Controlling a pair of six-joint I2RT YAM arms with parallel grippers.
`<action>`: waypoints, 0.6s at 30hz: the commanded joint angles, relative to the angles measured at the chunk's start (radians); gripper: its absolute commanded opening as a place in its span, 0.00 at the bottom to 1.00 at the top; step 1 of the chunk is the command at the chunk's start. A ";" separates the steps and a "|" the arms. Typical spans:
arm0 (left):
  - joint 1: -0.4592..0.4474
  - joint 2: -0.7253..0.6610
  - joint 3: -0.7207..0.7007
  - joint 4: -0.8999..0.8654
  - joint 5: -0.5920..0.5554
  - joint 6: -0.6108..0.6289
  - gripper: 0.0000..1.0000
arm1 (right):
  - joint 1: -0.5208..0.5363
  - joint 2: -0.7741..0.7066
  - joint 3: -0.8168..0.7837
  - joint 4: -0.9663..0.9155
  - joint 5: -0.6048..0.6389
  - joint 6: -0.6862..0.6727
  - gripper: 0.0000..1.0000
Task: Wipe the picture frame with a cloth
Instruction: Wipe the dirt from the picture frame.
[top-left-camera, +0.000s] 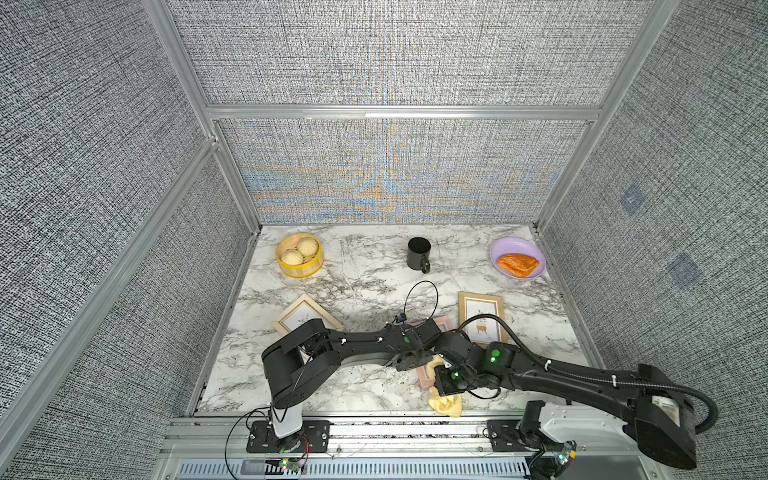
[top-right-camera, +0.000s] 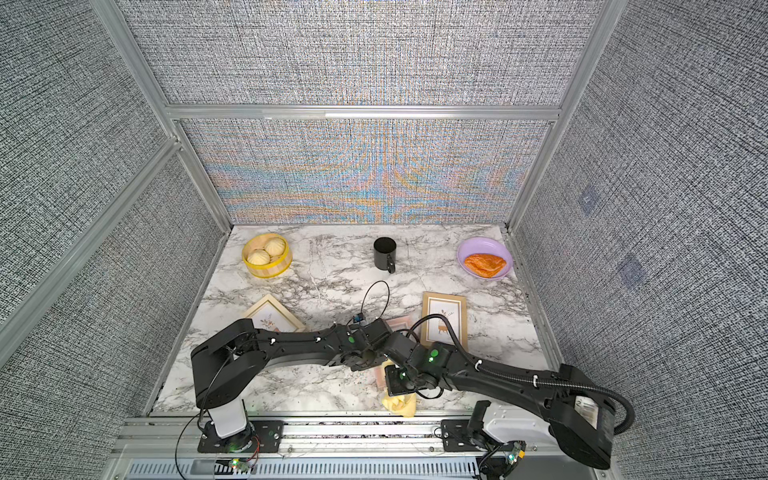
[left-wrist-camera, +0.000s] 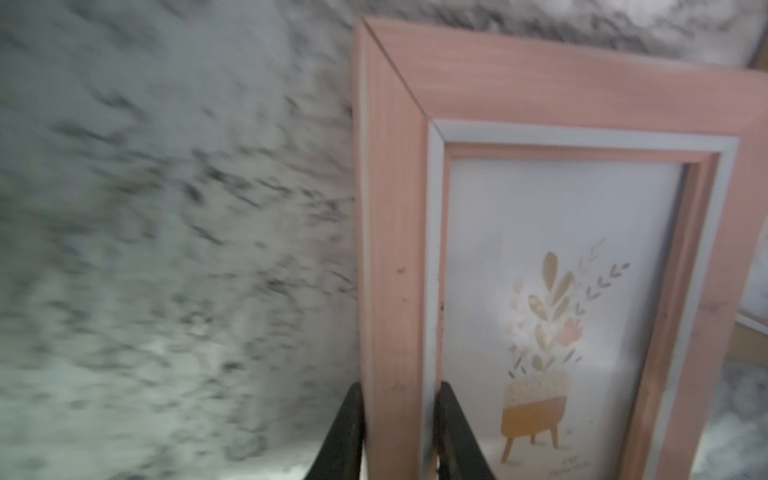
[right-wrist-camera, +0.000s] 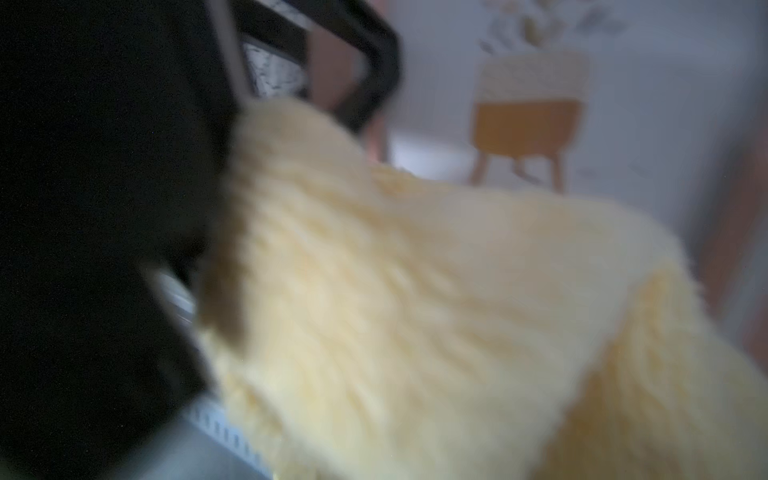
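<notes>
Marble counter (top-left-camera: 374, 291): well this side of the black mug (top-left-camera: 417, 251), left claw (left-wrist-camera: 400, 395) pinches the pink frame (left-wrist-camera: 395, 208) by its rail, right claw (top-left-camera: 440, 370) clamps the yellow cloth (right-wrist-camera: 415, 291) over it; wiping seems underway, unfinished.

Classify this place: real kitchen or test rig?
Probably a robot test cell: marble-look tabletop boxed in by grey fabric panels on aluminium framing, with arm bases bolted to a slotted rail.
</notes>
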 joint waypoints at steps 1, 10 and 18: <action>-0.016 0.077 -0.033 -0.178 0.242 -0.056 0.00 | 0.037 0.056 0.013 0.086 -0.048 0.021 0.00; -0.018 0.088 0.006 -0.300 0.205 -0.025 0.00 | -0.083 -0.029 -0.065 -0.049 -0.029 0.003 0.00; -0.018 0.070 0.078 -0.472 0.145 0.039 0.00 | -0.296 -0.098 -0.106 -0.163 -0.101 -0.145 0.00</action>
